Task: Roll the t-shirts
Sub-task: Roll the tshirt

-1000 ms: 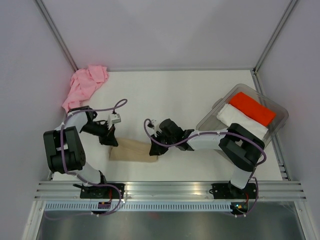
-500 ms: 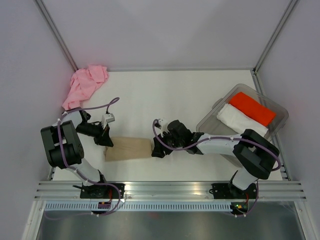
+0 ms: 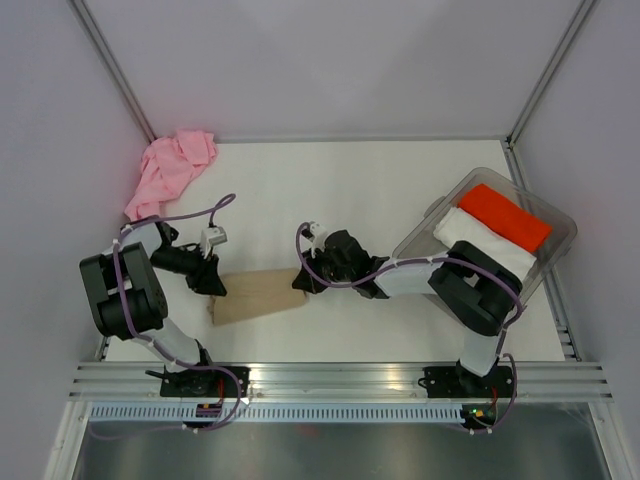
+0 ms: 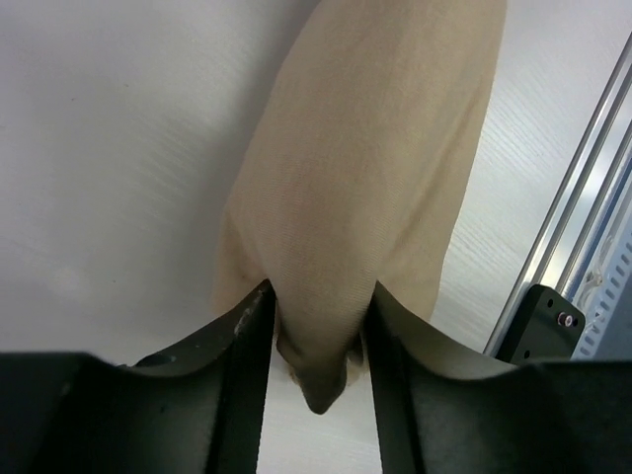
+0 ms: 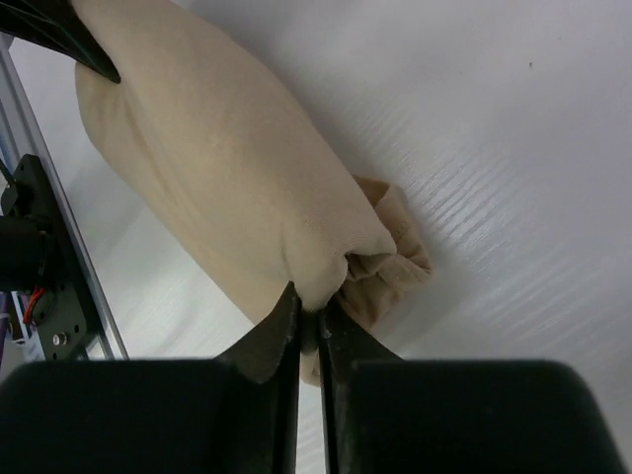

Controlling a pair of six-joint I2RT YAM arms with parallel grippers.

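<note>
- The tan t-shirt (image 3: 258, 297) is a soft, matte knit rolled into a fat, slightly tapered tube. It lies across the lower left-centre of the overhead view, on the surface (image 3: 380, 190).
- In the left wrist view the tan t-shirt (image 4: 375, 197) has a fine even weave and narrows between the open black fingers.
- My left hand (image 3: 213, 284) is open around the left end of the roll; in its own view the left hand (image 4: 318, 326) has cloth filling the gap and touching both jaws.
- My right hand (image 3: 303, 283) pinches the right end. Up close the right hand (image 5: 309, 321) has its jaws almost together on a thin fold, with the bunched inner layers of the tan t-shirt (image 5: 227, 168) poking out just beside them.
- The pink t-shirt (image 3: 170, 170) is a crumpled, unrolled heap in the upper left corner of the surface, against the wall.
- A clear plastic bin (image 3: 568, 232) at the right holds a red roll (image 3: 503, 217) and a white roll (image 3: 485, 243) side by side.
- The surface is smooth white board with a faint grain.
- Pale grey-lilac walls (image 3: 330, 60) enclose it, with slim metal posts (image 3: 115, 70) at the corners and a ribbed aluminium rail (image 3: 340, 378) along the bottom.
</note>
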